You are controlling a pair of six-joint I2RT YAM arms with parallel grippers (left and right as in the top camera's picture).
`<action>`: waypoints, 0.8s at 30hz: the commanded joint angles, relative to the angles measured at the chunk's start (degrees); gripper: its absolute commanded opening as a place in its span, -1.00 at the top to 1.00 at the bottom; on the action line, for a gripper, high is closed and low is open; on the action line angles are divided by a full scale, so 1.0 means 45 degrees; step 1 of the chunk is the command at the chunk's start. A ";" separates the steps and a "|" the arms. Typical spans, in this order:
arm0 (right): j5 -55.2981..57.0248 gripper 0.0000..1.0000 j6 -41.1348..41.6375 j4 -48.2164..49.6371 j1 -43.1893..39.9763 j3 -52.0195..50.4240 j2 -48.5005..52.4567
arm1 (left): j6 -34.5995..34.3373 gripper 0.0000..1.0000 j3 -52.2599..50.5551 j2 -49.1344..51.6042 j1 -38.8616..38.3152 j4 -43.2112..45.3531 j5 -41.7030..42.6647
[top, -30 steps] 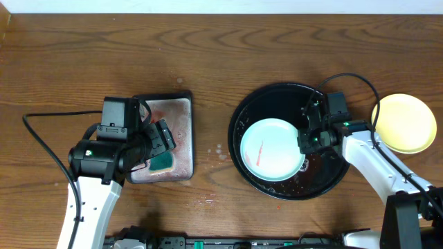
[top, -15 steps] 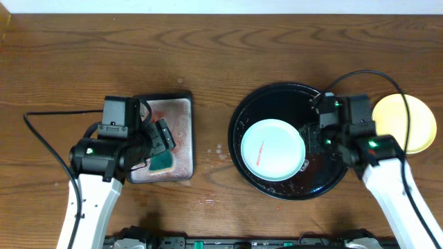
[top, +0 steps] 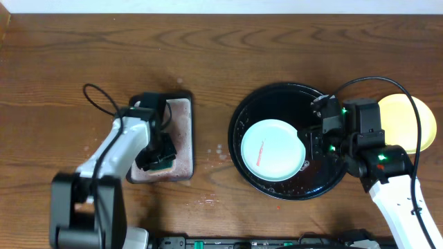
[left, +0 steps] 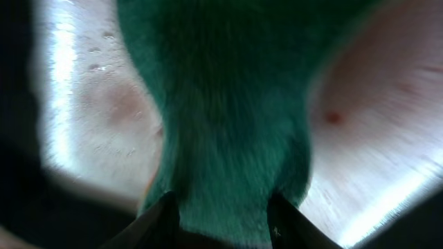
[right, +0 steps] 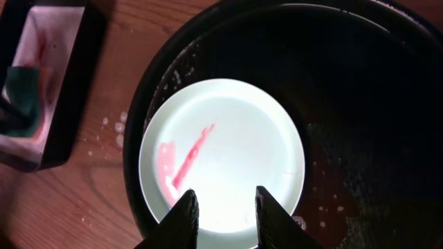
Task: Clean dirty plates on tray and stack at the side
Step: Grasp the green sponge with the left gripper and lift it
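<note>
**A:** Where is the plate?

**B:** The mint-blue plate [top: 272, 151] lies flat in the black tray [top: 284, 102], toward its left side, with a red smear [right: 183, 162] on it. The yellow plate [top: 410, 114] sits on the tabletop [top: 208, 55], just right of the tray.

**A:** What is hard to see?

**B:** My right arm [top: 387, 173] and a cable [top: 414, 117] cover part of the yellow plate. I cannot tell if another plate lies under the mint-blue one. My left wrist view is very close and blurred.

**A:** And your pincers?

**B:** My right gripper [right: 225, 211] hangs over the right edge of the mint-blue plate. Its fingers are a little apart and nothing is between them. My left gripper [left: 221, 225] is closing on the green sponge [left: 228, 104], which gets narrow between the fingers. The sponge is over the pinkish inside of the small rectangular tray [top: 183, 128].
</note>
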 commanded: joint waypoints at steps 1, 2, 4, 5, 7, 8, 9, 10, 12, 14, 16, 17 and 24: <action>-0.0223 0.50 0.0068 -0.0087 0.0185 0.0170 0.0053 | -0.0398 0.18 -0.0034 0.1273 0.0078 0.0578 -0.0194; -0.0223 0.51 0.0068 -0.0092 0.0185 0.0170 0.0053 | -0.0393 0.30 -0.0034 0.1554 0.0078 0.0772 -0.0053; -0.0223 0.51 0.0068 -0.0097 0.0185 0.0170 0.0053 | -0.0359 0.85 -0.0029 0.1928 0.0078 0.1044 0.0476; -0.0223 0.51 0.0068 -0.0097 0.0185 0.0170 0.0053 | -0.0189 0.85 -0.0029 0.1972 0.0078 0.1112 0.0738; -0.0223 0.52 0.0068 -0.0097 0.0185 0.0170 0.0053 | -0.0044 0.85 0.0073 0.1851 0.0078 0.1054 0.0976; -0.0223 0.52 0.0063 -0.0092 0.0185 0.0170 0.0053 | -0.0039 0.85 0.0175 0.1695 0.0078 0.0913 0.1044; -0.0223 0.52 0.0063 -0.0092 0.0185 0.0170 0.0053 | -0.0039 0.86 0.0277 0.1545 0.0078 0.0767 0.1054; -0.0219 0.52 0.0063 -0.0087 0.0185 0.0170 0.0053 | -0.0039 0.85 0.0418 0.1297 0.0078 0.0525 0.1049; -0.0219 0.52 0.0058 -0.0083 0.0185 0.0170 0.0053 | 0.0185 0.85 0.0661 0.0670 0.0078 0.0185 0.1049; -0.0185 0.52 0.0058 -0.0078 0.0185 0.0170 0.0053 | 0.0515 0.72 0.0772 -0.0170 0.0078 0.0063 0.1044; -0.0136 0.52 0.0058 -0.0044 0.0185 0.0170 0.0053 | 0.0724 0.23 0.0772 -0.0928 0.0078 0.0073 0.0797; -0.0126 0.52 0.0058 -0.0029 0.0185 0.0170 0.0053 | 0.0714 0.12 0.0772 -0.1277 0.0078 0.0078 0.0408; -0.0126 0.52 0.0058 0.0029 0.0185 0.0170 0.0058 | 0.0714 -0.04 0.0107 -0.1622 0.0078 0.1481 -0.2351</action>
